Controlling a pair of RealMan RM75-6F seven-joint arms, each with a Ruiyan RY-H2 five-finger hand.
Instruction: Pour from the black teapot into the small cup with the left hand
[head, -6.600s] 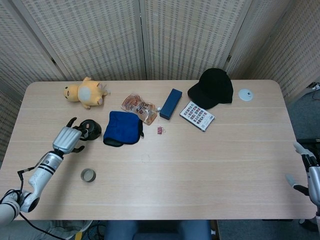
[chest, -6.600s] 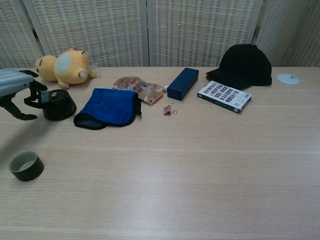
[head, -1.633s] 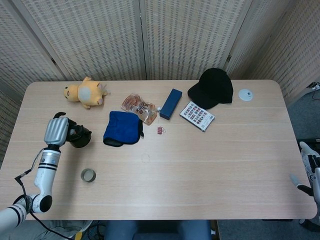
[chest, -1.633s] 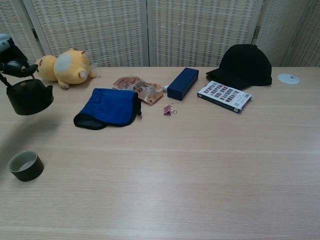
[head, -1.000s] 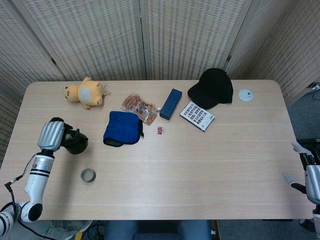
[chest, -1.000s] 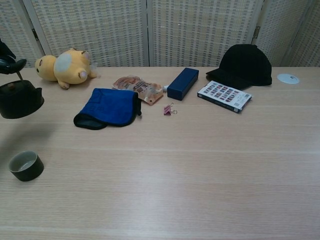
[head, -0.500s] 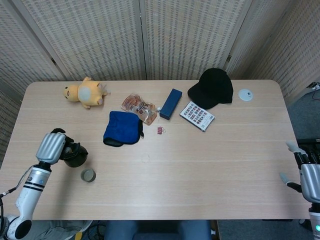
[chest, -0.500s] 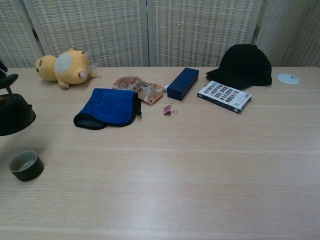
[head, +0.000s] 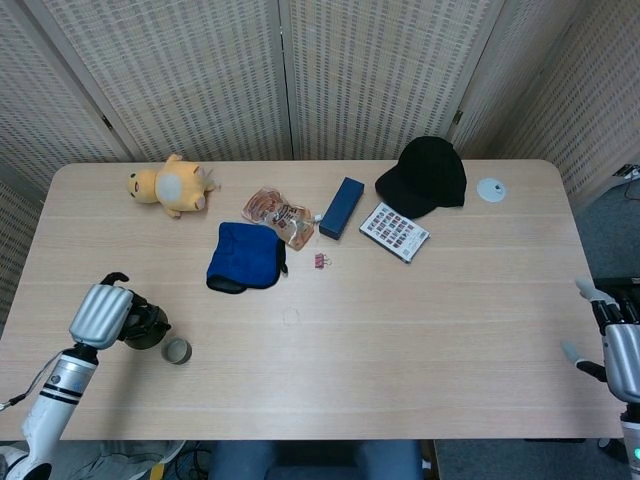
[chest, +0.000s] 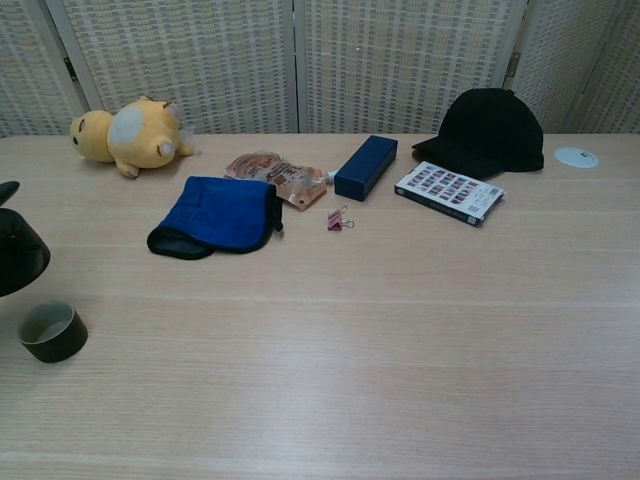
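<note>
My left hand (head: 100, 312) holds the black teapot (head: 145, 325) in the air at the table's front left, just left of the small dark cup (head: 177, 350). In the chest view only part of the teapot (chest: 20, 260) shows at the left edge, above and slightly left of the cup (chest: 52, 332); all but a fingertip of the hand is out of that frame. The cup stands upright on the table. My right hand (head: 618, 350) hangs off the table's right edge with its fingers apart and nothing in it.
Behind the cup lie a blue cloth (head: 246, 256), a yellow plush toy (head: 170, 186), a snack packet (head: 276, 213), a pink clip (head: 321, 261), a blue box (head: 342, 207), a patterned card box (head: 394, 231), a black cap (head: 425, 175) and a white disc (head: 491, 189).
My left hand took the teapot off the table beside the blue cloth, lifted it and carried it toward the front; it now sits close to the cup. The right hand barely shifted.
</note>
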